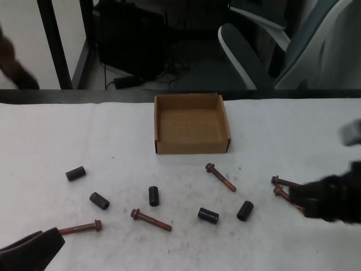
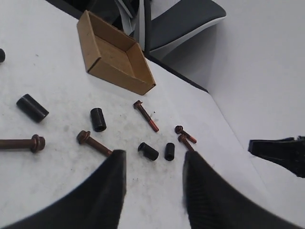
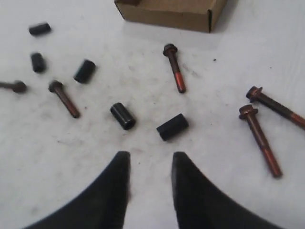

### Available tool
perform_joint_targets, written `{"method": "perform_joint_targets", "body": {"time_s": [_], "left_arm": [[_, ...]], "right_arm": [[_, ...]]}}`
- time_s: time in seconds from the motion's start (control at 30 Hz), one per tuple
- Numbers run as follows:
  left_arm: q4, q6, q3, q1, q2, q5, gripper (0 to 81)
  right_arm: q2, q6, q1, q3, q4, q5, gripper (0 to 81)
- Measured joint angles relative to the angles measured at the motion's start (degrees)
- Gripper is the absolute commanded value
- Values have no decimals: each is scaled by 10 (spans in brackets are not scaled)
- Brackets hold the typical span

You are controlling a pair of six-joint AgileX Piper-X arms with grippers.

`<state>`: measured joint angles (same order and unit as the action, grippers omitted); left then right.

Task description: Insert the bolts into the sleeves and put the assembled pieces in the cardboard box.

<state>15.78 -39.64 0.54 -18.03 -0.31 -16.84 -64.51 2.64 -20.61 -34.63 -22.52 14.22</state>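
Fingers (image 2: 107,195) of the left gripper (image 2: 155,188) apart, gripping nothing. Right gripper (image 3: 150,186) the same: fingers apart, low over the white bench (image 1: 254,248). Beyond them, five bolts (image 1: 150,219) and five sleeves (image 1: 208,215) lie loose and separate on the bench, two of the bolts side by side near the right arm. Farther back, the cardboard box (image 1: 192,147) sits open-topped, its whole inner floor showing. Office chair (image 1: 254,51) behind the bench.

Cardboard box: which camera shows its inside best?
The high view: it looks down into the cardboard box, showing all four walls and the floor. The left wrist view sees the cardboard box from a slant, with part of the inside. The right wrist view catches its near wall.
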Motion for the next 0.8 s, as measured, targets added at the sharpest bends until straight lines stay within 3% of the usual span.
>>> {"method": "perform_joint_targets", "body": {"time_s": [0.2,0.33,0.8], "left_arm": [[-15,0,0,0,0,0,378],[-30,-1,0,0,0,0,378],[-52,-1,0,0,0,0,378]], "right_arm": [[-144,-85,0,-103,-75,-15,321],[-239,-140,0,-171,-132,-66,321],[-292,-210,1,-194,-155,-186,321]]}}
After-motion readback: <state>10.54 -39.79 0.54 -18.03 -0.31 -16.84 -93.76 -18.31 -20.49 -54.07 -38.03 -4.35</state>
